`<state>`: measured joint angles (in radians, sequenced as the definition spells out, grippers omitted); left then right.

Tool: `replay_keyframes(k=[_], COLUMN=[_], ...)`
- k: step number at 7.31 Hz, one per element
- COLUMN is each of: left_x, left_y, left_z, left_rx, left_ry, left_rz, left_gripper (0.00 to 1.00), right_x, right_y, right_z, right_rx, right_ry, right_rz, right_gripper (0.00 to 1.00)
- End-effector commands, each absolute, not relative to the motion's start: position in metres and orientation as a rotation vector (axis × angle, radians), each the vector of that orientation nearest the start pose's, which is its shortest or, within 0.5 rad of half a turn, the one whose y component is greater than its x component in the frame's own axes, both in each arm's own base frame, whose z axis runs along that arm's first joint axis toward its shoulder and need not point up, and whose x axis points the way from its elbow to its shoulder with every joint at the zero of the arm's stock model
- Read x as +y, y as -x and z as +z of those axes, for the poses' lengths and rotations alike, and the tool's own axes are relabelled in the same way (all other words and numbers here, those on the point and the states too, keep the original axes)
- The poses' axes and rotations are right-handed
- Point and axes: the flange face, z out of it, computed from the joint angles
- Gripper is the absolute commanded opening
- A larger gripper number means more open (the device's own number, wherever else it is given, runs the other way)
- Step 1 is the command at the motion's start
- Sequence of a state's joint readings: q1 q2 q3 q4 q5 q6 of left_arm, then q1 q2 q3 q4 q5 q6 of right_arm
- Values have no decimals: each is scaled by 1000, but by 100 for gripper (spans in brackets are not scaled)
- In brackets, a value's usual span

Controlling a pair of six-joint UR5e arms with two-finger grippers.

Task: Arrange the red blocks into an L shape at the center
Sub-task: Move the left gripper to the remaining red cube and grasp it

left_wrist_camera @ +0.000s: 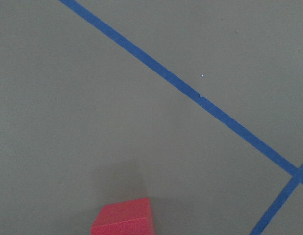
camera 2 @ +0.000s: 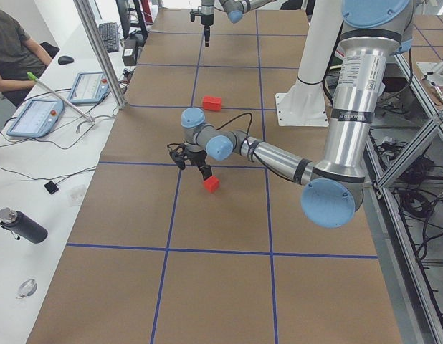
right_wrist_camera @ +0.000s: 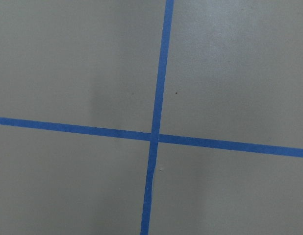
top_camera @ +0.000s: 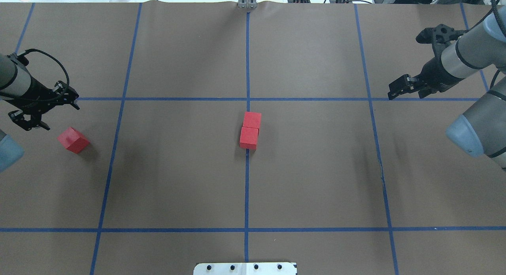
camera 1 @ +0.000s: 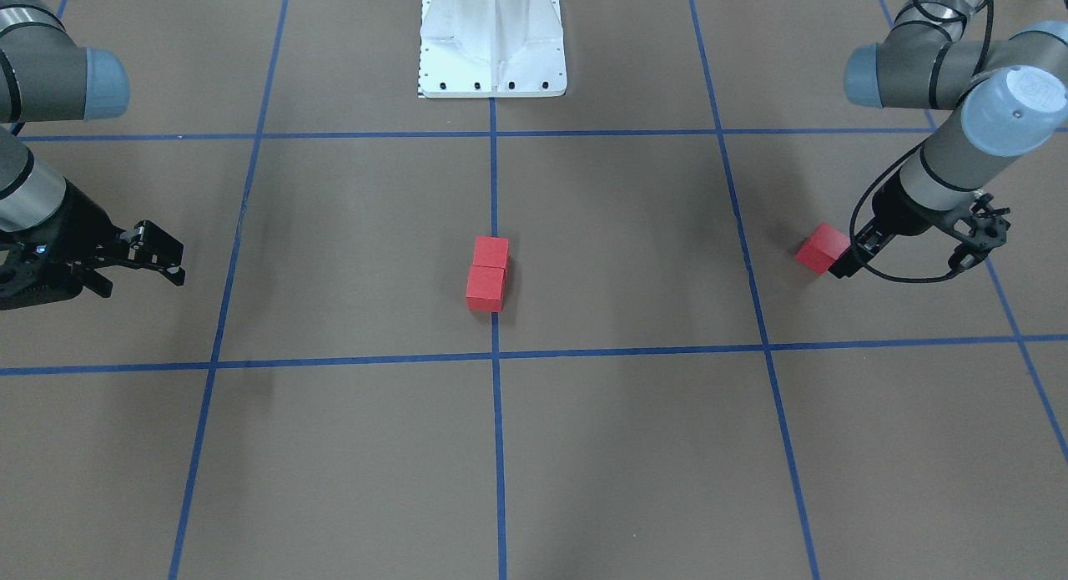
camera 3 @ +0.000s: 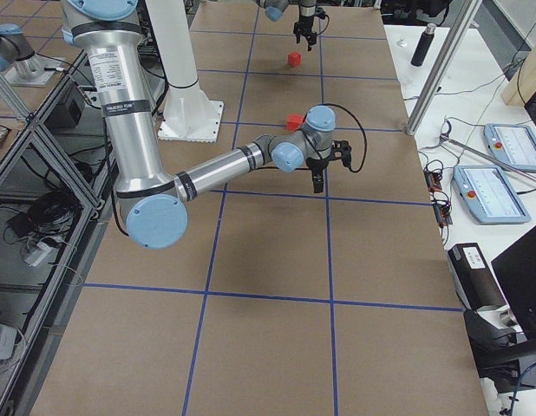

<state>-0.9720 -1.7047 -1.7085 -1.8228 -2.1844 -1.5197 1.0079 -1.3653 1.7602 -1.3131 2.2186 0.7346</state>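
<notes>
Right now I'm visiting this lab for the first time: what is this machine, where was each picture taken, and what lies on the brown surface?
It's one two-armed robot on a white base. Two pictures look down on the table, from behind it and facing it; two look along it from the ends; two come from wrist cameras. Two red blocks touch at the middle tape line; a third block lies loose beside the open left hand. The right hand, also open, holds nothing.
</notes>
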Motion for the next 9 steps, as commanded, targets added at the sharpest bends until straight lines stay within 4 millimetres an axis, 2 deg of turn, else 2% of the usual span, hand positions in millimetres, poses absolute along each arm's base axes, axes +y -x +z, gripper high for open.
replay_keyframes(k=[1,3,5,8,9], left_x=[-507,-492,-490,-472,-469], left_y=[-256,-283,-284,-271,-278], left_z=[509,511,509,534,536], left_rx=[742,721,722,721,716], left_ry=[303,342,339,337,345], left_rz=[-747,-751,-744,-742,-739], left_gripper=[99,99,99,97,94], right_x=[-526,-527,-526,-526,-526], right_y=[246,247,249,250,250], right_z=[428,429,431,432,431], right_rx=[-868,-860,-854,-848,-848], right_ry=[-136,-143,-142,-145,-146], right_rz=[-47,-46,-46,-45,-46], right_gripper=[99,99,99,99,99])
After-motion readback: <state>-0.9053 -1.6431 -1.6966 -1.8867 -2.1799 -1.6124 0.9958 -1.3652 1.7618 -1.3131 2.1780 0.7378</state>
